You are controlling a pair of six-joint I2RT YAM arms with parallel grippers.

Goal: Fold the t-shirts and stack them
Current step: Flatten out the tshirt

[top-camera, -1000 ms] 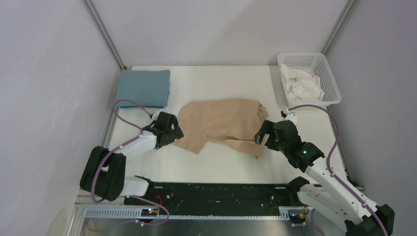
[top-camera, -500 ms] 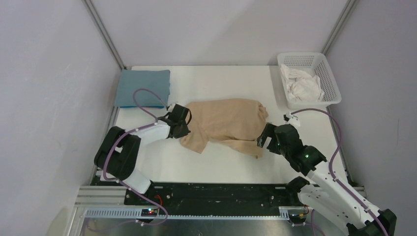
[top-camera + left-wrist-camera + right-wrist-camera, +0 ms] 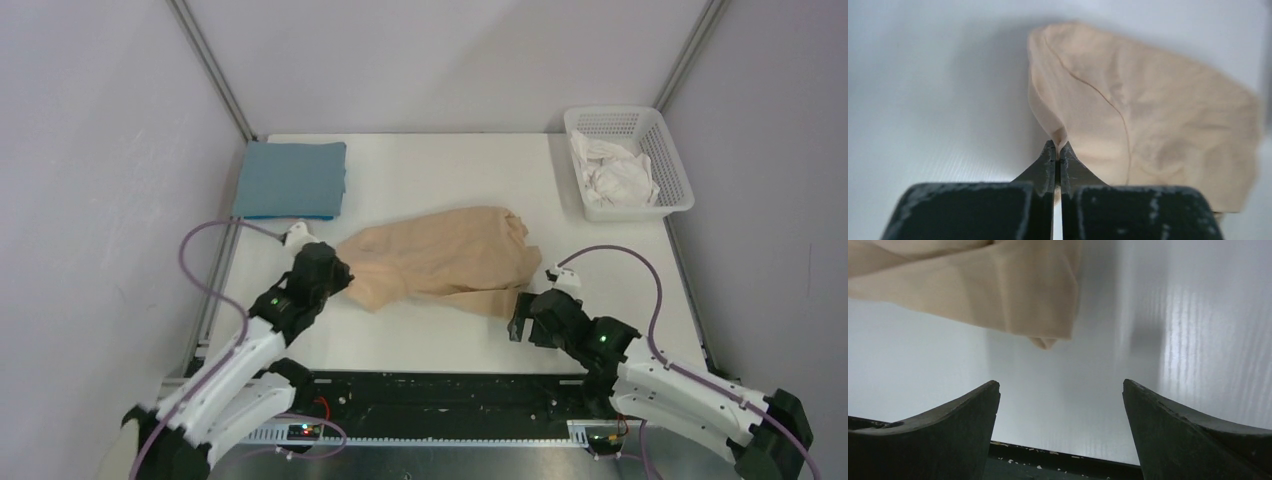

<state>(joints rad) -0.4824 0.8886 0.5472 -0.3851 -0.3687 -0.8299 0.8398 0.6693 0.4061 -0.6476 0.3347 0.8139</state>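
Note:
A crumpled tan-beige t-shirt (image 3: 440,260) lies across the middle of the white table; it also covers the right half of the left wrist view (image 3: 1148,115) and the top of the right wrist view (image 3: 998,285). My left gripper (image 3: 338,283) is shut on the shirt's left edge; a pinch of cloth (image 3: 1060,136) rises from its closed fingertips. My right gripper (image 3: 520,322) hangs open just in front of the shirt's right corner (image 3: 1045,342), holding nothing. A folded teal-blue t-shirt (image 3: 292,179) rests at the back left.
A white lattice basket (image 3: 672,165) with crumpled white cloth (image 3: 612,170) inside stands at the back right. Frame posts run up at both back corners. A black rail (image 3: 440,392) lines the near edge of the table.
My left gripper has closed on the tan shirt's left edge and lifted it. The right gripper has drawn back toward the front, off the shirt's corner.

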